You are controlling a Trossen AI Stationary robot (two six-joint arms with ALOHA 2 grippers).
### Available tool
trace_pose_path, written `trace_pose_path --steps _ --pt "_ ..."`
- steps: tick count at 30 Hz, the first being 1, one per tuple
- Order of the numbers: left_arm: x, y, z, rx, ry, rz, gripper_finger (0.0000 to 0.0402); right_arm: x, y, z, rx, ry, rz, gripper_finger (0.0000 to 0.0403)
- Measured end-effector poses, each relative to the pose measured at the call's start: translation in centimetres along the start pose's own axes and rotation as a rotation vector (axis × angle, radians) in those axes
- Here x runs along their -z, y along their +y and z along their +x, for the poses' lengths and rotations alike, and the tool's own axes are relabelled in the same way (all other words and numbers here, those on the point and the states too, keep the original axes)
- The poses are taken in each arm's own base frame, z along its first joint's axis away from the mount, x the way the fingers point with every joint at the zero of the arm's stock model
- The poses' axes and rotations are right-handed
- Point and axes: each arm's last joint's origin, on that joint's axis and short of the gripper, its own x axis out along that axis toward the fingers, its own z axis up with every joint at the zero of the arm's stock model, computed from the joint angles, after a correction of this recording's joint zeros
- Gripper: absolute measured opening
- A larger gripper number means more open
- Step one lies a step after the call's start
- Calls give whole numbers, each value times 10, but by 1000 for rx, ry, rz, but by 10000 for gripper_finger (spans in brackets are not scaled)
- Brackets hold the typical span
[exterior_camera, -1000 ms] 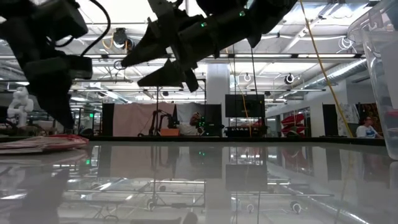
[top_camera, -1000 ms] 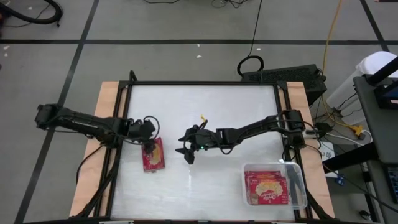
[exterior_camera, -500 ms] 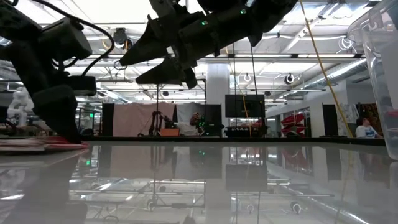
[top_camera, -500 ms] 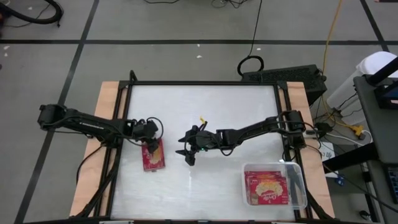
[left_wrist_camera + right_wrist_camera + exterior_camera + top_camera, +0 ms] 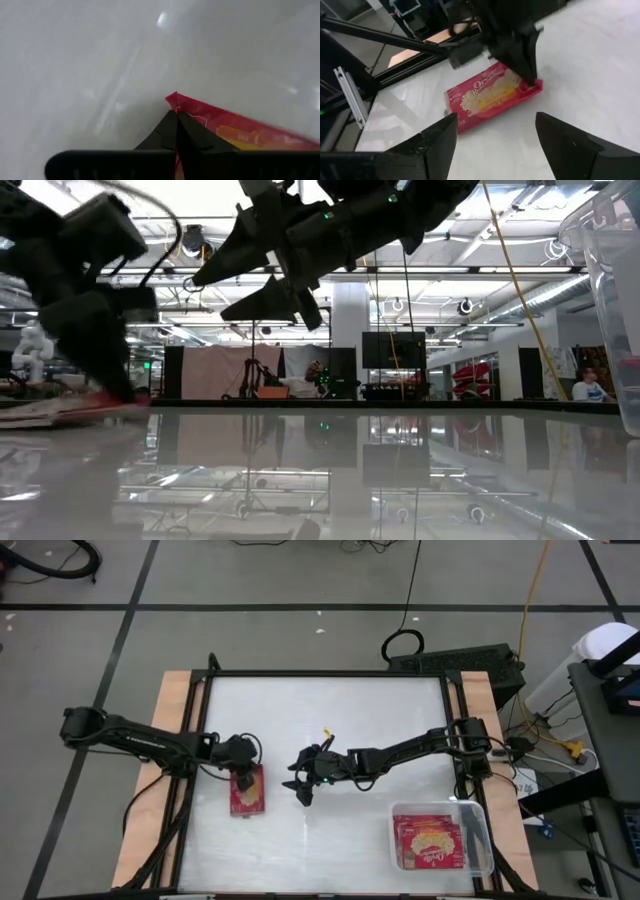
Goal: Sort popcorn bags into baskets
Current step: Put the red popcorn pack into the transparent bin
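In the low view, the clear bin (image 5: 610,300) is cut off at the right edge of the frame, so only a strip of its wall shows, and the left arm's dark bulk hides only part of the red popcorn bag (image 5: 75,408) at the far left. In the left wrist view only one corner of the bag (image 5: 235,125) is visible; the rest runs out of the frame's lower right.

In the high view, this bag (image 5: 247,790) lies flat on the white table (image 5: 330,710), left of centre. The left gripper (image 5: 243,772) sits at the bag's upper edge, its fingers (image 5: 175,131) pinched together on that corner. The right gripper (image 5: 303,788) hangs above the table near the centre of the frame, right of the bag and apart from it, its fingers (image 5: 570,145) spread wide with nothing between them.

The bin (image 5: 482,812) stands in the lower right of the high view, with more red packets (image 5: 428,843) lying inside.
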Motion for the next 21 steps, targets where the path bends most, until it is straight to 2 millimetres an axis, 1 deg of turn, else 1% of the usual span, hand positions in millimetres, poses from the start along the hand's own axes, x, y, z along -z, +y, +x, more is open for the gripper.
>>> trace_pose_path --steps 3,7,14,17,21 --pt "-13 -5 -9 3 -89 29 4 1 1 0 -2 7 30 261" --pt "-25 -8 -20 -20 -177 58 3 3 4 1 -4 2 55 261" --pt "-45 -13 -41 -34 -391 83 2 1 0 1 44 -35 97 270" --pt "-50 -15 -44 -18 -449 94 1 -3 -5 2 49 -51 68 283" --pt "-49 -19 -44 -8 -457 123 1 -4 -12 4 109 -68 26 297"
